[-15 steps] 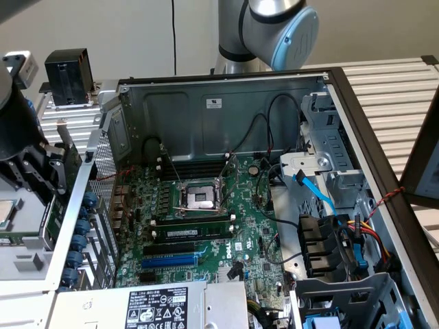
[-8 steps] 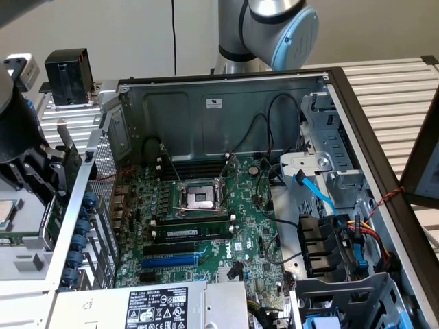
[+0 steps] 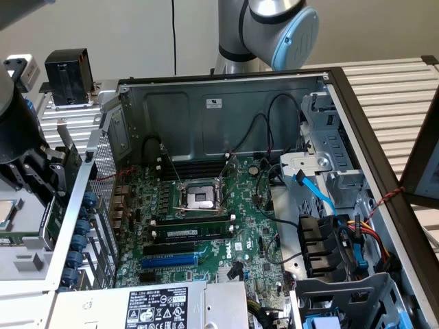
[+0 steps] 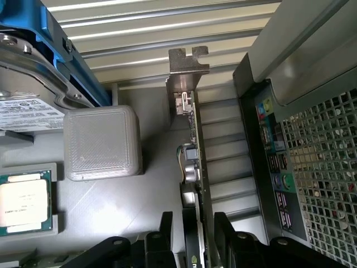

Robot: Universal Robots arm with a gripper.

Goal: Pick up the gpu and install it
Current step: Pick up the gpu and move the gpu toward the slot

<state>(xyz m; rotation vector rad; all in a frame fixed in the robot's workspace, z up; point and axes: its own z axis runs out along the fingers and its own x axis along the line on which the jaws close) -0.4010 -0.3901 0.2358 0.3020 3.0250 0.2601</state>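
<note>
Fingers (image 4: 166, 226) of the black gripper (image 4: 193, 219) stand released, straddling the edge-on, silver-bracketed green gpu card (image 4: 191, 159) without clamping it.

Counted in case (image 3: 226, 103): 1 motherboard (image 3: 206, 250), 1 CPU socket (image 3: 199, 199), 1 blue slot (image 3: 170, 261), 1 PSU (image 3: 158, 305). Outside, on tray (image 4: 150, 192): 1 gpu (image 4: 192, 162), 1 loose CPU (image 4: 22, 201), 1 grey block (image 4: 100, 142), 1 drive (image 4: 25, 109).
</note>
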